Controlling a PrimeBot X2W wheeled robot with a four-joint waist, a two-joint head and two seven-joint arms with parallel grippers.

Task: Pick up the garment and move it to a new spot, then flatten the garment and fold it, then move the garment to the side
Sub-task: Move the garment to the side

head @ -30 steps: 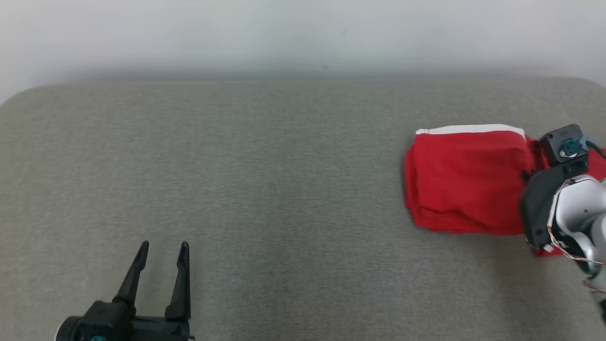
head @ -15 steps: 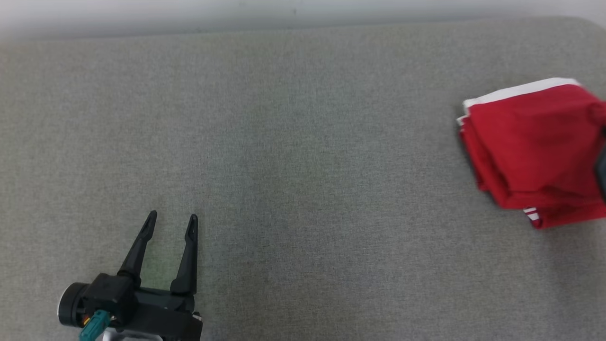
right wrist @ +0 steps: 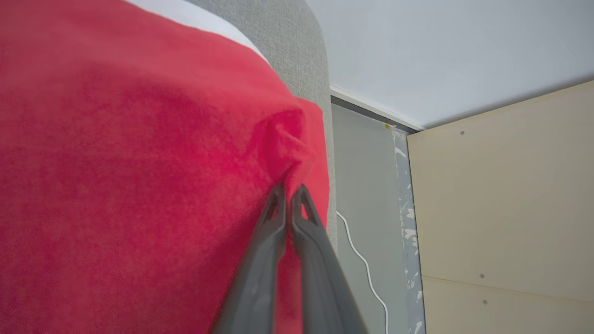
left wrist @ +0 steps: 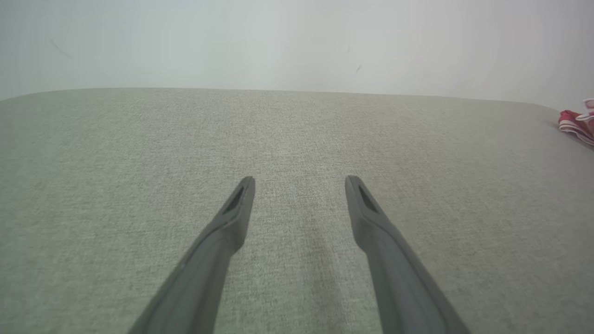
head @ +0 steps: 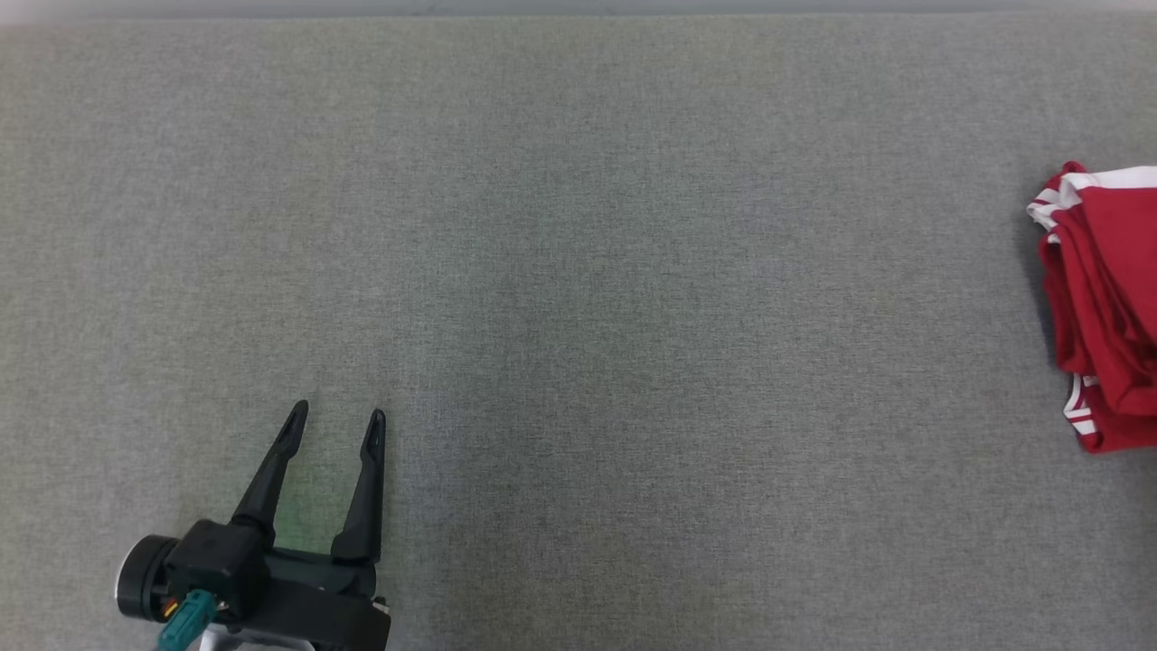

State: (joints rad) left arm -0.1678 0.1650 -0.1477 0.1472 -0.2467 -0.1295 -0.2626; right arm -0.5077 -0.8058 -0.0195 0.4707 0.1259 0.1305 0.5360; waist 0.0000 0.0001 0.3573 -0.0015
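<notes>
The garment [head: 1105,307] is red with white stripes, folded into a bundle at the far right of the grey padded table [head: 578,271]. In the right wrist view the garment [right wrist: 139,176] spreads wide, and my right gripper [right wrist: 290,190] is shut on a pinched ridge of its cloth near the table's edge. A small corner of the garment [left wrist: 575,124] shows at the far right of the left wrist view. My left gripper [head: 336,420] rests open at the lower left, and its fingers [left wrist: 236,204] hold nothing above bare table.
The grey padded surface [left wrist: 297,139] runs wide between the left gripper and the garment. Past the table's right edge in the right wrist view are a floor strip with a white cable [right wrist: 362,264] and a beige panel [right wrist: 501,208].
The head camera has tilted down and my right gripper has moved the garment to the right, so it now sits at the right edge and the right arm is out of frame. The left gripper stays open.
</notes>
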